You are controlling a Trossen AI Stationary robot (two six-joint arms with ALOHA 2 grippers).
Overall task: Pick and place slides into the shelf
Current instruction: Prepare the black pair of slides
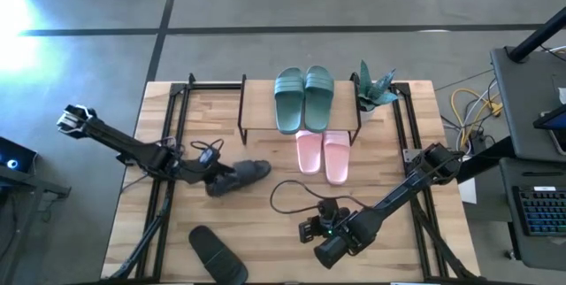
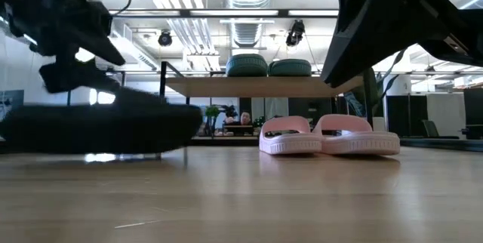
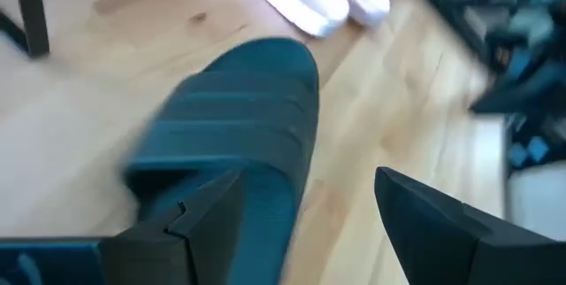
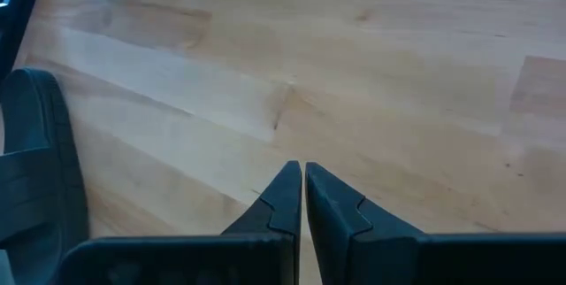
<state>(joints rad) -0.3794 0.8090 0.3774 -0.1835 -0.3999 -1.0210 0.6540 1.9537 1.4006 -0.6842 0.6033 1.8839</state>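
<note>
A black slide (image 1: 246, 173) is in the air a little above the table left of centre, and my open left gripper (image 1: 223, 180) stands at its heel end. In the left wrist view the slide (image 3: 239, 117) reaches back under one finger (image 3: 208, 219), while the other finger (image 3: 424, 219) stands clear beside it. A second black slide (image 1: 217, 255) lies near the table's near edge. My right gripper (image 1: 308, 230) is shut well above bare table (image 4: 301, 183). Two teal-green slides (image 1: 303, 96) rest on the shelf board (image 1: 258, 108). The pink pair (image 1: 322, 154) lies on the table, toes under the board. My left gripper comes at the black slide's heel end (image 3: 190, 165) from the table's left, slanting down along its length. One finger overlaps that end and the other is off to the side. I cannot tell whether any finger touches it.
A green paper plant (image 1: 375, 87) stands at the shelf's right end. A black cable (image 1: 292, 198) loops over the table between the pink slides and my right gripper. Black rails (image 1: 172, 134) run along both table sides. Bare wood lies left of the shelf.
</note>
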